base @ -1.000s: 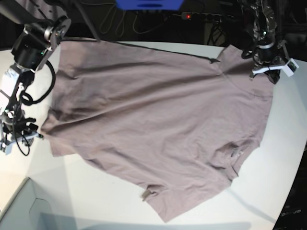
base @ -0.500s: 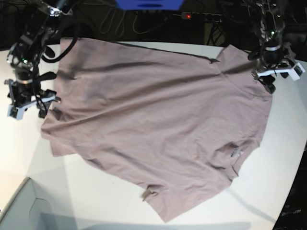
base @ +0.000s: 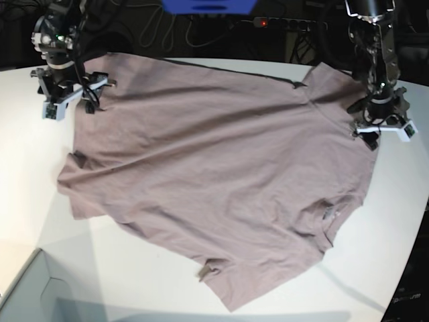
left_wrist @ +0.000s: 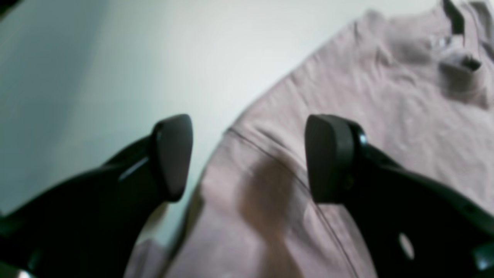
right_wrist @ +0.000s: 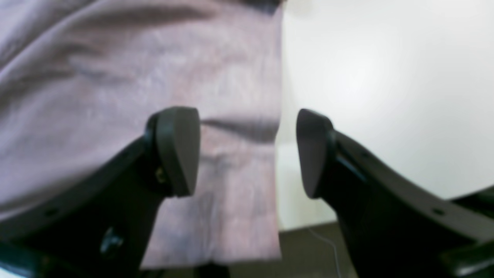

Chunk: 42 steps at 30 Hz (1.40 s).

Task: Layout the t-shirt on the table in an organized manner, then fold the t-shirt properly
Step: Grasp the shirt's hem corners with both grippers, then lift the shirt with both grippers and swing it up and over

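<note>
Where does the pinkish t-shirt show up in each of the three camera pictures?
Base view: the t-shirt lies spread across the middle of the white table.
Left wrist view: it fills the right and lower part, under the open left gripper.
Right wrist view: it fills the left half, behind the open right gripper.
Shared landmark: the shirt's edge against the white tabletop shows in all three.

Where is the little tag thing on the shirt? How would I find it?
Start at the big white table and find the mauve t-shirt spread flat over it. Follow the shirt to the edge nearest the camera, towards the right; the small pale label sits there in a puckered fold, the only whitish spot on the plain cloth.
</note>
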### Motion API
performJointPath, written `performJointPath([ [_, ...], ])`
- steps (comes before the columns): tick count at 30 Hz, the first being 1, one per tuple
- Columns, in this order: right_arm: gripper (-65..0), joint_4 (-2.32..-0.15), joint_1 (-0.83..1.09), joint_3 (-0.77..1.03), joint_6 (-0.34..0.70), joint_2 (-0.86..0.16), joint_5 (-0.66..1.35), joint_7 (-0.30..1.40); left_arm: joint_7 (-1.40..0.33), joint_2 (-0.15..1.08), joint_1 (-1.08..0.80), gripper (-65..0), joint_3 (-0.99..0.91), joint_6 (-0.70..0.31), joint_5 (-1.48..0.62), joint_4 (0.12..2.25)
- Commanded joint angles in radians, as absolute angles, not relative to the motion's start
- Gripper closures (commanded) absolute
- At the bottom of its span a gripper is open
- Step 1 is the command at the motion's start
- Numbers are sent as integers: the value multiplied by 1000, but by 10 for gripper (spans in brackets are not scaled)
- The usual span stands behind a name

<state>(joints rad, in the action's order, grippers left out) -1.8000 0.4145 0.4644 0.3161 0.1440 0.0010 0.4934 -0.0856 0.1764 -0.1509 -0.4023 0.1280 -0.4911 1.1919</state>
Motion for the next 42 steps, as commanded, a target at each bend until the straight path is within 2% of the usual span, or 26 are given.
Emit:
performJointPath([
  [1, -392, -1821, 423, 469, 317, 140, 7, 472, -65, 191, -131, -440, -401, 131, -489, 1175],
  [7, -392, -1821, 463, 464, 317, 140, 7, 472, -65, 191, -67, -433, -401, 131, -487, 1036],
  [9, -392, -1821, 475, 464, 317, 140, 7, 470, -65, 191, -59, -388, -400, 130, -487, 1017],
  [14, -394, -1824, 510, 464, 317, 140, 7, 470, -65, 191, -59, -105, -400, 130, -487, 1015],
  [16, -395, -1833, 521, 463, 317, 140, 7, 470, -65, 191, -58, -17, -400, 130, -487, 1015],
  [17, -396, -1837, 529, 461, 317, 140, 7, 470, -67, 191, -58, 0, -400, 130, -487, 1017],
  [21, -397, -1844, 567, 407, 318, 134, 5, 470, -67, 191, -74, -1, -400, 130, -493, 1066],
  [24, -397, -1828, 572, 387, 318, 119, 4, 472, -67, 191, -128, -1, -401, 130, -498, 1178],
  [32, -397, -1681, 501, 390, 318, 99, 1, 475, -67, 185, -249, -1, -410, 130, -499, 1405],
  [42, -392, -1557, 464, 383, 318, 99, 1, 475, -65, 185, -298, -1, -424, 130, -499, 1466],
])
